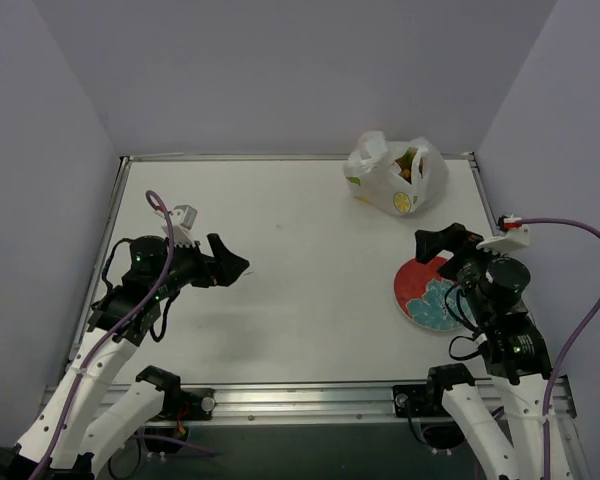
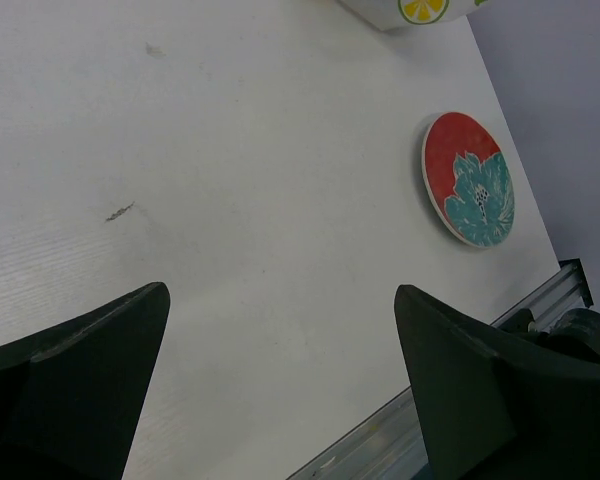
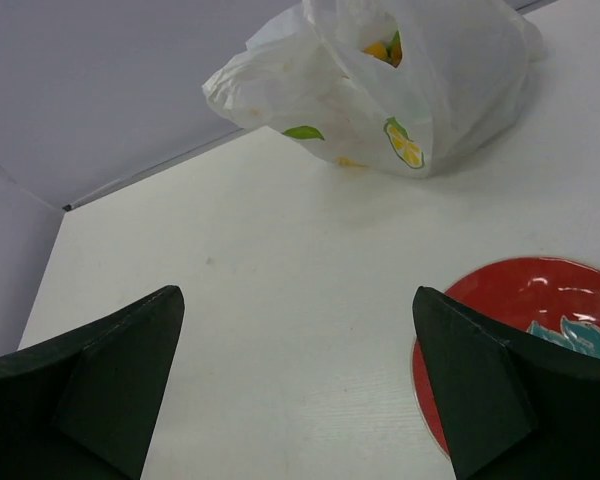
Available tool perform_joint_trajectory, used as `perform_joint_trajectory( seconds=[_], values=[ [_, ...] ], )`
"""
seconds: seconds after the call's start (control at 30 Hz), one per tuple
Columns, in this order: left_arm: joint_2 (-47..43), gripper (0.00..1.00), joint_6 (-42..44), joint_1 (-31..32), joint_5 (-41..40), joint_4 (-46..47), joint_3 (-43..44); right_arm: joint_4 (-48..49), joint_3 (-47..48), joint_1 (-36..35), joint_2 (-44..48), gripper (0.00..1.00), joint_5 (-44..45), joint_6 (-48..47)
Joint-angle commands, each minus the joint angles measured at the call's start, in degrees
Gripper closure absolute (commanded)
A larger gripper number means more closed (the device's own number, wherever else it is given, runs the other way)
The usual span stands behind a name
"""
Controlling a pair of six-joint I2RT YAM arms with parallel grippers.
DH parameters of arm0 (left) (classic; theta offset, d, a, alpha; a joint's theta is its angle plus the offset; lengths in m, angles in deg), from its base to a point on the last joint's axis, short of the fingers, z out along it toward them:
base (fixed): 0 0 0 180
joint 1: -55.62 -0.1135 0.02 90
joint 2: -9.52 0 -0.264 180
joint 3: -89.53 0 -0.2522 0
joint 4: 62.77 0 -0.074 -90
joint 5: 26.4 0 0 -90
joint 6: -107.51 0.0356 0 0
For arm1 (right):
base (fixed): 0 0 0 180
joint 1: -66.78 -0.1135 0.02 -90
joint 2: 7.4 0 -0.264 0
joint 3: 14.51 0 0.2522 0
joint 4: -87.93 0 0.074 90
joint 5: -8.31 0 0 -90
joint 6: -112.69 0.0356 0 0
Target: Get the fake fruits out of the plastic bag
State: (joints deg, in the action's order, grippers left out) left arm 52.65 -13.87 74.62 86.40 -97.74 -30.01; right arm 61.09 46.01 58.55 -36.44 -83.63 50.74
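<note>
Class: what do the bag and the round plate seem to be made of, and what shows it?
The plastic bag: thin, slightly glossy white film, going by its crinkled folds and faintly see-through skin. The plate: rigid and smooth, red with a teal flower; ceramic or hard plastic, the look leaves it open.

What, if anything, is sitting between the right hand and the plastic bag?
Nothing visible. Only bare table lies between the open right hand and the plastic bag. The red plate lies flat by the hand's right finger, to the side of the path. The fake fruits show inside the bag's opening.
</note>
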Motion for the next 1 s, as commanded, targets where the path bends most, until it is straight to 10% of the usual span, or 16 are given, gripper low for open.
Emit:
perform_joint_trajectory(
  seconds=[0.0, 0.33, 0.57, 0.77, 0.97],
  values=[
    [-0.7, 0.06, -1.5, 0.0, 1.4, 2.2, 1.2, 1.2, 1.9, 0.2, -5.1, 0.06, 1.8, -1.2],
    [4.0, 0.06, -11.0, 1.1, 5.8, 17.7, -4.7, 16.8, 4.9, 0.2, -31.1, 0.00, 7.7, -4.3],
    [12.5, 0.06, -9.7, 11.5, -5.2, 23.4, 0.1, 24.4, 13.4, 0.9, -49.3, 0.01, 16.2, -8.5],
    [31.0, 0.06, -3.9, 18.3, -15.2, 26.0, 12.8, 29.0, 18.4, 1.4, -59.1, 0.31, 19.6, -9.4],
    [51.1, 0.06, 6.5, 20.2, -16.8, 26.5, 34.2, 30.2, 15.0, 2.3, -58.5, 0.94, 20.5, -8.2]
  ],
)
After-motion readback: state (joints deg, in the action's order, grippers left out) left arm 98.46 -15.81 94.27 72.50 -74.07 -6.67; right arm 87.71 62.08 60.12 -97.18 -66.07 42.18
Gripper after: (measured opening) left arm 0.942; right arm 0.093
